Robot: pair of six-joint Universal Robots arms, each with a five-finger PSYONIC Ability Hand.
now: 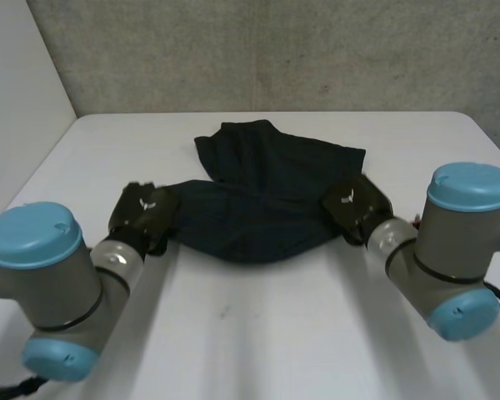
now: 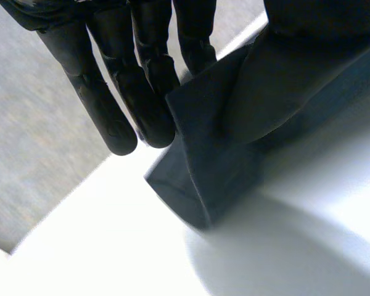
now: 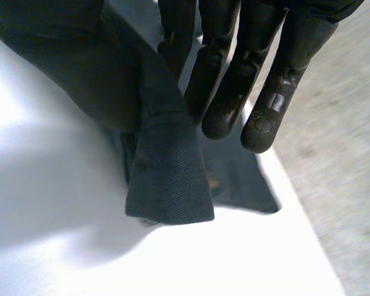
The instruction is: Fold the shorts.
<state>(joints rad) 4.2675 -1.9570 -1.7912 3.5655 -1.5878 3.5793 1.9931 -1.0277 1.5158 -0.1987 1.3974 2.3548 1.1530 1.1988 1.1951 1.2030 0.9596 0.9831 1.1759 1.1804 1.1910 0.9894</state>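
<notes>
Firmly in the pinch of left hand (image 1: pixel 142 212) and right hand (image 1: pixel 355 205): limp, dark twill shorts (image 1: pixel 258 187).

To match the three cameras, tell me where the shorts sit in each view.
Head view: the shorts stretch mid-table between the left hand and the right hand.
Left wrist view: a corner of them is pinched beside the left hand's fingers.
Right wrist view: another corner is pinched beside the right hand's fingers.
Shared landmark: the white table under the cloth.
</notes>
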